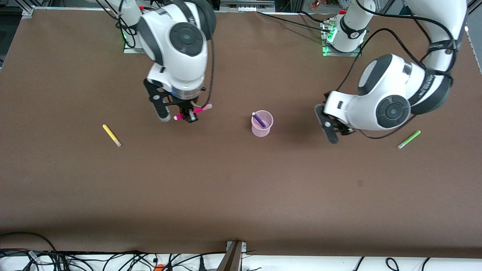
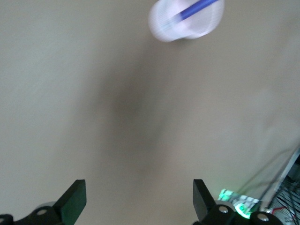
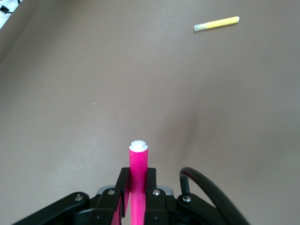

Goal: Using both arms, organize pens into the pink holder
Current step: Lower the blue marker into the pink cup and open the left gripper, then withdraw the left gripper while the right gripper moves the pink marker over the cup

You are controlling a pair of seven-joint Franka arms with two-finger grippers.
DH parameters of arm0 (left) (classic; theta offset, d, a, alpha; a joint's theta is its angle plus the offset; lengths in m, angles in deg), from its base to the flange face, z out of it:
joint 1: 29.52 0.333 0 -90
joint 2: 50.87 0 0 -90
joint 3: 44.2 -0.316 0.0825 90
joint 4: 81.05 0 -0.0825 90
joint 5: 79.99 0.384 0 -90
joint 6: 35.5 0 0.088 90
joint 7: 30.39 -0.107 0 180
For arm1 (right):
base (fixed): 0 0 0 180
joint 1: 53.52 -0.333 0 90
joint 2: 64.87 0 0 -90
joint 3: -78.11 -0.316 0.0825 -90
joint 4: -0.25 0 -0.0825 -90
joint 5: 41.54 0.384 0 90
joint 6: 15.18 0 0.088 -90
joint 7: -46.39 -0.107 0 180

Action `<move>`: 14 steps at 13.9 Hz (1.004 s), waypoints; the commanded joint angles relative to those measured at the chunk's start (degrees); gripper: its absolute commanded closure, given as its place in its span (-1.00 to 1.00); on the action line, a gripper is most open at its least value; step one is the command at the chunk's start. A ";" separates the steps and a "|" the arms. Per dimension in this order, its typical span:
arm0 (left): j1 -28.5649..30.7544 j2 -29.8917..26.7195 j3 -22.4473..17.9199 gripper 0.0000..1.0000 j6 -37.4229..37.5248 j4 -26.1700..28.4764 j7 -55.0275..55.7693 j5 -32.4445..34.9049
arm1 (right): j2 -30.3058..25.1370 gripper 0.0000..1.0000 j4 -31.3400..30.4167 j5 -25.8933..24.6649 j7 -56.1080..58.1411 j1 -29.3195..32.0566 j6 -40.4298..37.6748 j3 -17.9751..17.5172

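Centrally on the brown table [image 1: 241, 188] we see the pink holder [image 1: 262, 129], standing upright, and we use it as our landmark. Inside it leans the purple pen [image 1: 258, 119], its pale cap poking above the rim toward the right arm's end; the left wrist view shows the same holder [image 2: 185, 21] with that pen [image 2: 197, 8] in it. Our right gripper [image 1: 187, 116] is up in the air over bare table toward the right arm's end from the holder, clenched on the magenta pen [image 1: 192, 112], which lies roughly level across the fingers with a pale cap at each end; in the right wrist view the pen [image 3: 138, 180] sits pinched between the fingers [image 3: 123, 185]. Our left gripper [image 1: 331, 130] is over the table toward the left arm's end from the holder, its fingers [image 2: 72, 200] spread wide and grasping nothing. Lying flat on the table, the yellow pen [image 1: 112, 135] rests well apart from the holder toward the right arm's end, a little nearer the front camera. Likewise, the green pen [image 1: 409, 139] lies flat well apart from the holder toward the left arm's end, also slightly nearer the camera.
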 commanded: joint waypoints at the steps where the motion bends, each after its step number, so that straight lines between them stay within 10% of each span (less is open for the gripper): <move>1: 0.11 -2.88 0.08 -1.00 1.41 -0.67 14.19 6.86 | 4.60 1.00 7.86 -1.58 -7.03 -2.26 -0.58 0.65; 9: 1.87 -5.61 -0.89 -1.00 16.23 -15.77 23.39 6.09 | 13.57 1.00 17.38 -7.36 -16.36 -10.34 3.98 1.26; 14: 0.13 -17.27 -12.98 -1.00 4.10 -4.33 23.56 0.20 | 17.96 1.00 17.29 -16.67 -17.60 -15.70 5.40 1.26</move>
